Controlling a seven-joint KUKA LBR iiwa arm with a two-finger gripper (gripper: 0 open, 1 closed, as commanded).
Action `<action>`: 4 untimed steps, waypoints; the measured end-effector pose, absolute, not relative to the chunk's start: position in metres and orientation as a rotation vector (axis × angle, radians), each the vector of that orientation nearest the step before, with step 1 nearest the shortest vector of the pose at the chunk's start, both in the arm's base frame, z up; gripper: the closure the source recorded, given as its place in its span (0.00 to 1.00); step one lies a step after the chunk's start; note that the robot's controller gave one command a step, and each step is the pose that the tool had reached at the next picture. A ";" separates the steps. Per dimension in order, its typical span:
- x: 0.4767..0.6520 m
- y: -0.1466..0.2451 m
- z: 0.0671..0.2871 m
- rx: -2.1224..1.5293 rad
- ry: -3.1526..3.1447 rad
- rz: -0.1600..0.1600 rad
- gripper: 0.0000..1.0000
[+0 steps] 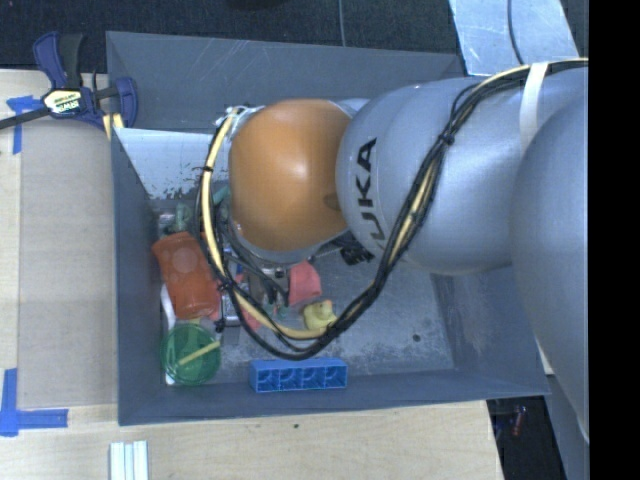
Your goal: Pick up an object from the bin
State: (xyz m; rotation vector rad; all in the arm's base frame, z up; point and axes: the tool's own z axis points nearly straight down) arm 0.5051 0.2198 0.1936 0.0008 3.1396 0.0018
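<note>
Arm [470, 188] bent steeply down, gripper [262, 286] in bin [405, 343]

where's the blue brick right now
In the camera view the blue brick lies flat by the bin's lower wall, just right of the green ball and below the yellow piece.

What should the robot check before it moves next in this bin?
1. Gripper down among the things in the bin: ok.
2. Something held in it: cannot tell; the orange cover hides it.
3. Orange block and pink piece beside it, free to lift: cannot tell.
4. Blue brick and green round thing apart from the arm: ok.
</note>
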 end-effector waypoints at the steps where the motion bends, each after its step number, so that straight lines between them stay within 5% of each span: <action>1: 0.529 0.178 0.158 0.002 3.138 0.004 0.00; 2: 0.534 0.145 0.148 -0.088 3.136 0.005 0.00; 3: 0.543 0.111 0.103 -0.044 3.127 0.010 0.00; 4: 0.592 0.120 0.072 -0.061 3.119 0.012 1.00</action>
